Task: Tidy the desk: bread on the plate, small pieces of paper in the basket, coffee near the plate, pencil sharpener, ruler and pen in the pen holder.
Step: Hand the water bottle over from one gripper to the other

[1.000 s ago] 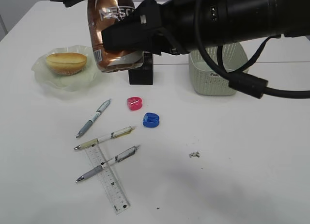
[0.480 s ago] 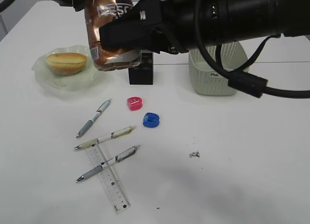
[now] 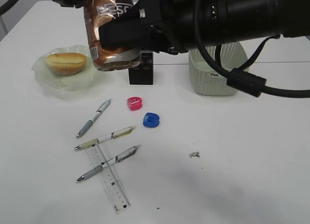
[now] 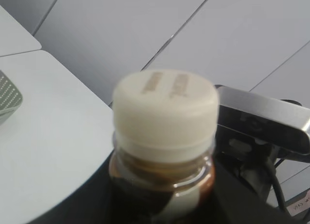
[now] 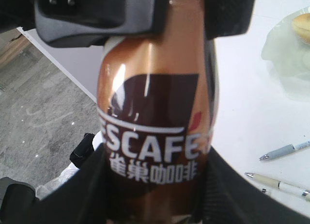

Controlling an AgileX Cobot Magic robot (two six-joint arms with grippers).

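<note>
Exterior view: bread [image 3: 66, 62] on plate [image 3: 48, 80]; basket [image 3: 218, 73] contents hidden.

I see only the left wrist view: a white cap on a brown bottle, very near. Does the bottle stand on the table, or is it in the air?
Observer: In the air. The exterior view shows the coffee bottle lifted and tilted, just right of the plate.
Operator: Is the bread on the plate already?
Observer: Yes, the bread lies on it.
Operator: And the ruler?
Observer: The ruler lies flat on the table, with a pen across it.
</note>
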